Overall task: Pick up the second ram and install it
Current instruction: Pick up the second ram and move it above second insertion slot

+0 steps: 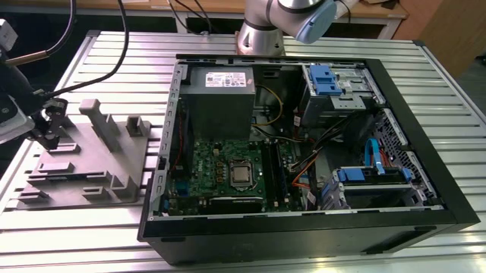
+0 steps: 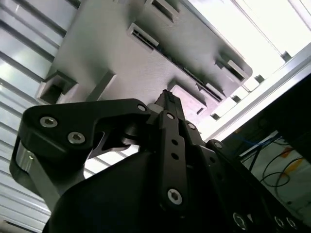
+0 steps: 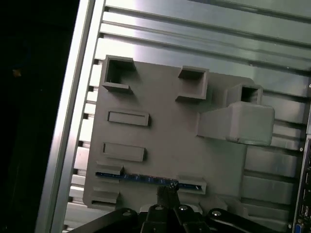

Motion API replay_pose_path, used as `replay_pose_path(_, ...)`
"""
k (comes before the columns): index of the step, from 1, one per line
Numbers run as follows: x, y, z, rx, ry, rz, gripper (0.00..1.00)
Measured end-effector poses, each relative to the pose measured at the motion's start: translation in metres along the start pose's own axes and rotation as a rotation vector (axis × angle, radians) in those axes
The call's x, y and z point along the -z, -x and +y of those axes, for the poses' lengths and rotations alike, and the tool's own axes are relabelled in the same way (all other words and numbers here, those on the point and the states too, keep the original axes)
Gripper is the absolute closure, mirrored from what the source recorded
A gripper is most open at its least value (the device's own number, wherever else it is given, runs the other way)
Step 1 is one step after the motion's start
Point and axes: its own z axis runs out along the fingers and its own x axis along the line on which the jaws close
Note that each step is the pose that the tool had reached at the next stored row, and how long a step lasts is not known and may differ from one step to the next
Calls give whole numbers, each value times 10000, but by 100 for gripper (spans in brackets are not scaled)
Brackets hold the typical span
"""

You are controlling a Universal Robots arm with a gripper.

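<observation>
Second ram (image 3: 146,178) lengthwise in edge slot of grey holder (image 3: 165,126), closed pincer (image 3: 167,188) just above

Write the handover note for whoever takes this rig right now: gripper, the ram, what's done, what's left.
Gripper: down at the grey fixture, which lies to the exterior view's left of the open PC case. It sits right at the mid-length of the second ram; it does not have hold of the stick.
Second ram: on edge in its slot in the fixture, not lifted.
Done: the arm is at the pick-up spot.
Left: the grip, the lift, and the install on the green motherboard inside the case.
</observation>
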Motion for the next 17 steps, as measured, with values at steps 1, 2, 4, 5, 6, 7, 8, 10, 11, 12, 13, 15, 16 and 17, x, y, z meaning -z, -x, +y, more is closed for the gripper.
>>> replay_pose_path(1,-1,0,0,173,2,8,90)
replay_pose_path(2,-2,0,0,355,4,16,90)
replay_pose_path(4,-4,0,0,714,7,32,90)
replay_pose_path(5,-6,0,0,898,8,41,90)
replay_pose_path(6,-7,0,-1,1078,7,49,90)
replay_pose_path(7,-8,0,-1,1264,5,58,90)
replay_pose_path(8,-9,0,-1,1442,4,68,90)
replay_pose_path(10,-12,0,-1,1818,1,86,90)
replay_pose_path(11,-13,0,-1,1999,-1,94,90)
replay_pose_path(12,-14,0,-1,2179,-2,104,90)
replay_pose_path(13,-15,0,-1,2357,-4,113,90)
replay_pose_path(15,-17,0,-1,2716,-7,131,90)
replay_pose_path(16,-19,0,-1,2909,-9,140,90)
replay_pose_path(17,-20,0,-1,3088,-10,149,90)
